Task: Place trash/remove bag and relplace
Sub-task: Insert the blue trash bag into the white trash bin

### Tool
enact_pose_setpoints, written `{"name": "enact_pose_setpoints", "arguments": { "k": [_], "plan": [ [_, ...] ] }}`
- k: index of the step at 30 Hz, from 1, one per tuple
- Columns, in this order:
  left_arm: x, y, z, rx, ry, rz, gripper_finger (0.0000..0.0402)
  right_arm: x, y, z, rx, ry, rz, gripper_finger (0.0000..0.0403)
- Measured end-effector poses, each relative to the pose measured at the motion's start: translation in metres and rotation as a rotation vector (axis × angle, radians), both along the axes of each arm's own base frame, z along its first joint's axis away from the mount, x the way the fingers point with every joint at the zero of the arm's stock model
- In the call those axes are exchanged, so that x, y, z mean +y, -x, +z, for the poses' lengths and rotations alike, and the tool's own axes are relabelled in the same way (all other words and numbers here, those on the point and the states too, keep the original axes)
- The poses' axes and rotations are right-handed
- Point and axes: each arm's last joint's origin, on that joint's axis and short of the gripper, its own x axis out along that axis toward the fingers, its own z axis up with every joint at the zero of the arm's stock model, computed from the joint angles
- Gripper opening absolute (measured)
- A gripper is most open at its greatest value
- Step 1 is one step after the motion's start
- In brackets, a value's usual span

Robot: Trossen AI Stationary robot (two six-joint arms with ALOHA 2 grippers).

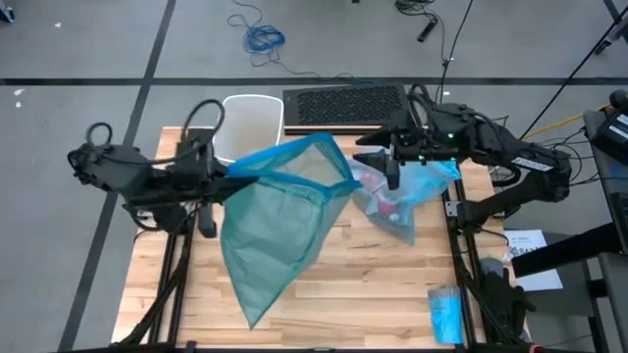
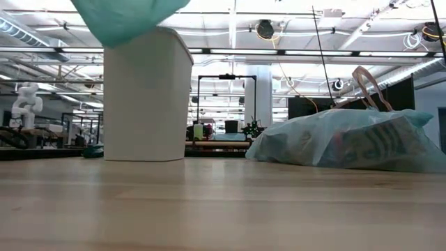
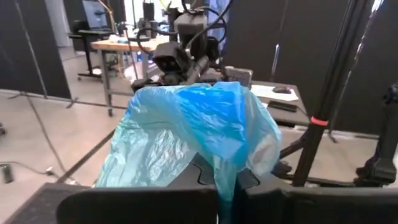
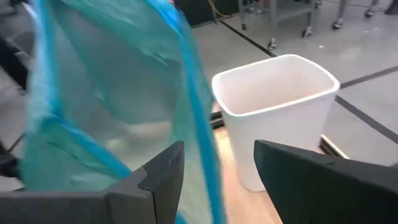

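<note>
A teal-green bag with a bluer rim [image 1: 280,211] hangs spread open between my two grippers, in front of the white bin [image 1: 250,123]; its lower tip [image 1: 253,309] reaches toward the table's near edge. My left gripper [image 1: 224,175] is shut on its left rim. My right gripper [image 1: 381,167] is open at its right corner. The pale sky-blue bag [image 1: 402,201] lies on the table's right side, full, with red trash [image 1: 385,208] showing through it. In the low view it rests as a heap [image 2: 348,139] on the wood. My left gripper [image 3: 227,196] pinches the teal bag's rim [image 3: 227,168] between its two fingers, gathered into a bunch of several layers. The fingers come level from the table's left. The bag is lifted and billows out beyond them. My right gripper [image 4: 217,168] stands open with the bag's blue rim [image 4: 200,134] running down between its fingers, close to one finger [image 4: 165,171]. I cannot tell whether it touches.
The white bin [image 2: 146,94] stands upright at the far left of the table, unlined [image 4: 273,99]. A black mat [image 1: 343,103] lies at the far edge. A small folded blue packet [image 1: 444,312] sits off the near right corner. Bare wood [image 1: 373,284] lies near.
</note>
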Motion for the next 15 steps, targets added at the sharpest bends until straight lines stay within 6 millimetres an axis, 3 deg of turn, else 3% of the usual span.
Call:
{"name": "enact_pose_setpoints", "arguments": {
  "k": [7, 15],
  "plan": [
    [0.006, 0.021, 0.012, 0.034, -0.047, 0.067, 0.0, -0.024, -0.02, -0.009, 0.011, -0.005, -0.078, 0.0187],
    [0.016, 0.047, 0.022, 0.028, -0.074, 0.072, 0.0, -0.055, -0.056, -0.023, -0.045, -0.081, -0.019, 0.0187]
  ]
}}
